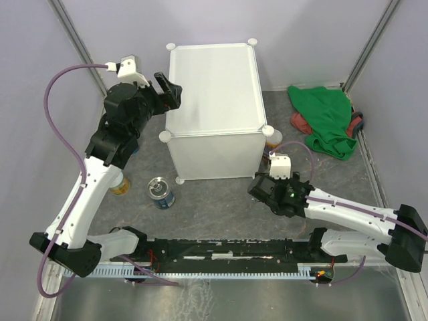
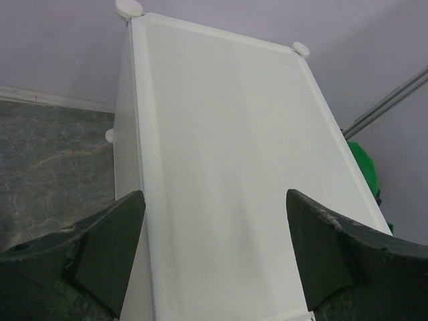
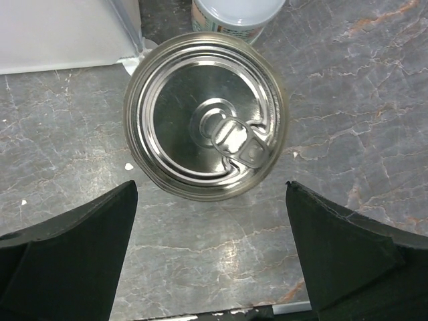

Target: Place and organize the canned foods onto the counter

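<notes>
The counter (image 1: 214,87) is a white cabinet with a bare flat top (image 2: 221,134). My left gripper (image 1: 172,90) hovers at its left edge, open and empty (image 2: 214,254). My right gripper (image 1: 264,182) hangs low over the floor by the counter's front right corner, open (image 3: 210,247). Just beyond its fingertips stands a can with a silver pull-tab top (image 3: 206,117), outside the jaws. Behind that is a white-lidded can (image 3: 234,13), also visible by the corner (image 1: 273,140). A blue can (image 1: 160,192) and a yellow one (image 1: 120,186) stand on the floor front left.
A green cloth (image 1: 328,120) lies crumpled at the back right, over something red (image 1: 299,122). Purple walls close in the sides and back. The counter's side wall (image 3: 60,33) is close to the right gripper's left. A black rail (image 1: 221,251) runs along the near edge.
</notes>
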Controlling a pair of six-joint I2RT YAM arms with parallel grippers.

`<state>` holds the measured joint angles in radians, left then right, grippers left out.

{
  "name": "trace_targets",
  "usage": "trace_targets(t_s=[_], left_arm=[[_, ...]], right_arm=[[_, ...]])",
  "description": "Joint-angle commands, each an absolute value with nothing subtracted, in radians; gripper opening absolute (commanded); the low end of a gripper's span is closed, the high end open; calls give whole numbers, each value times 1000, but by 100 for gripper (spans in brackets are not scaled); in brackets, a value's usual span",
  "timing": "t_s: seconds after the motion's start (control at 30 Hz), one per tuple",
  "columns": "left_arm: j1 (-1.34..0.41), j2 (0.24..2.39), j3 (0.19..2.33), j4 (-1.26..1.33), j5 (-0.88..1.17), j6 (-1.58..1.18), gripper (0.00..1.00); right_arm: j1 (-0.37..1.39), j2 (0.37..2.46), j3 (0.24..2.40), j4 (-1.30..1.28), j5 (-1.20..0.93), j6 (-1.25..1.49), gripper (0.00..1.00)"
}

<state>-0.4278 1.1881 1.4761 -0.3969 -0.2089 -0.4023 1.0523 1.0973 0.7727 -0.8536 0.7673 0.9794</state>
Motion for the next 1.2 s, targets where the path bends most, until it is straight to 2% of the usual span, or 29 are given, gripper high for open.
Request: trace_targets(t_s=[0.0,0.33,1.0,1.1,1.17], left_arm=[[-435,1162,1468,-402,-219,-386,92],[-433,1124,1429,-403,-246,-370,91],[-434,1089,1380,-397,-283,-369,91],[-434,1083,1369,-386,-289,-365,91],[-434,1081,1363,-382,-292,-364,91]], right_arm=[[1058,1140,768,-772,821,982,100],[1054,1082,646,-565,915,936,99],[972,1130,531,-227,945,752,97],[968,1137,515,-182,955,720,94],[967,1137,508,-164,960,710,89]])
